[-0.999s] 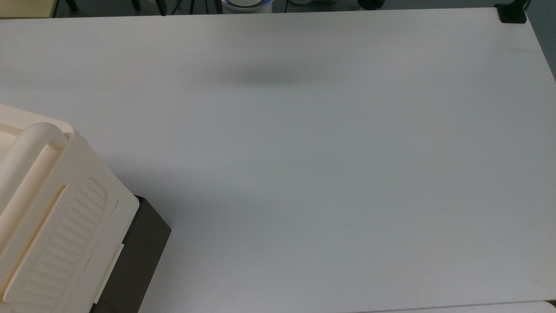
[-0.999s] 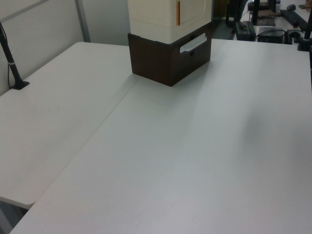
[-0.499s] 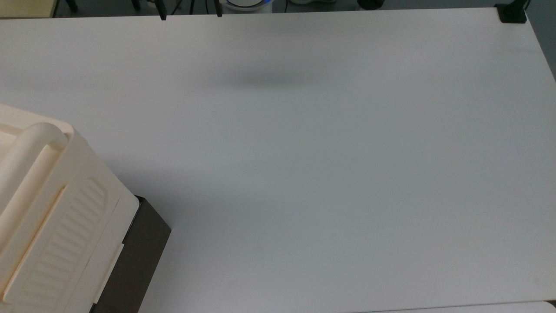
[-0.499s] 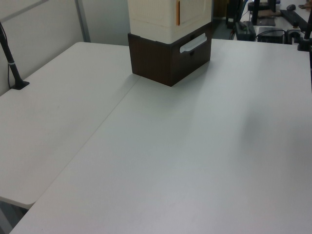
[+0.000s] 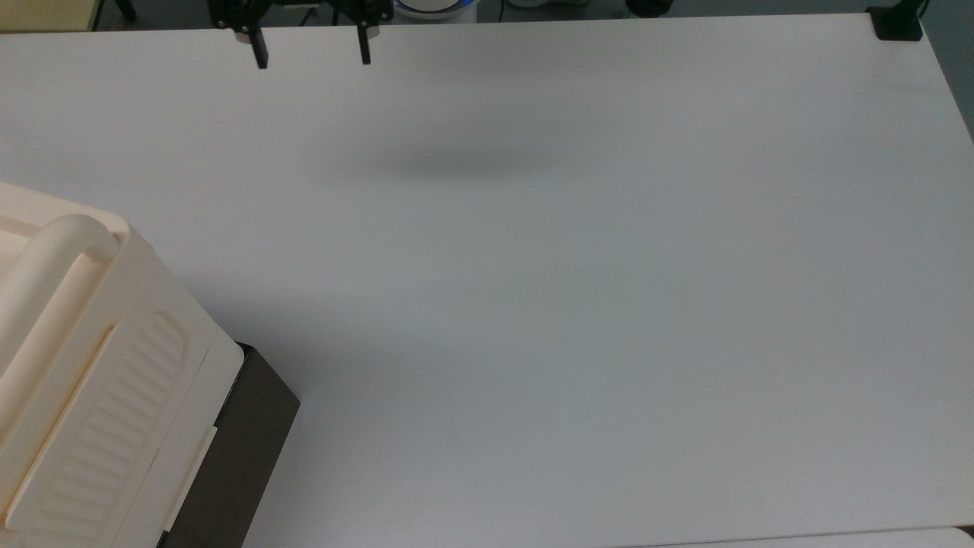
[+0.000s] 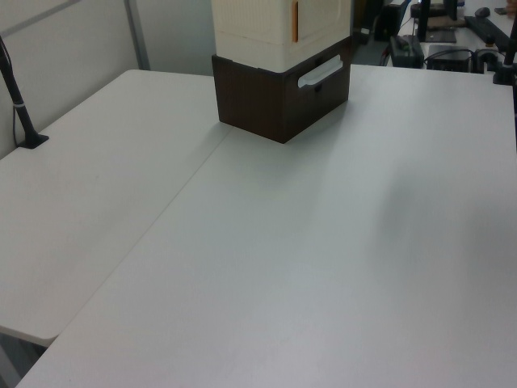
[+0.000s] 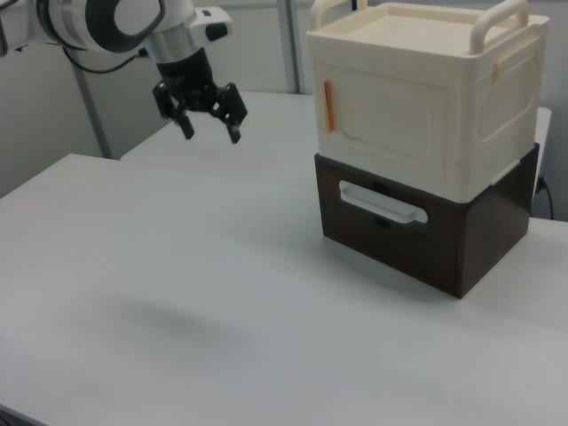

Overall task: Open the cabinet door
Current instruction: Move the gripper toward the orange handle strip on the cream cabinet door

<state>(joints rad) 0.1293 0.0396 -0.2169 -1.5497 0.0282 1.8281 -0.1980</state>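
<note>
The cabinet [image 7: 426,98] is a cream box with bar handles, stacked on a dark brown drawer base [image 7: 417,240]. It stands at the right view's right and in the top view's lower-left corner [image 5: 91,365]. The cabinet door [image 7: 382,120] lies flush and shut, with an orange latch tab [image 7: 328,106] on its edge. In the left view the door [image 6: 321,16] faces right. My gripper [image 7: 213,133] hangs open in the air, well to the left of the cabinet in the right view and apart from it. Near the top view's upper edge my gripper [image 5: 313,55] holds nothing.
The drawer base carries a white pull handle [image 7: 382,206]. A black clamp [image 5: 898,23] sits at the top view's upper-right table corner. A black post [image 6: 20,105] stands at the left view's left edge. The white table [image 5: 578,304] spreads wide around the cabinet.
My gripper's fingers have come further into the top view from its upper edge. The shadow on the table has drifted slightly left. The cabinet has not moved.
</note>
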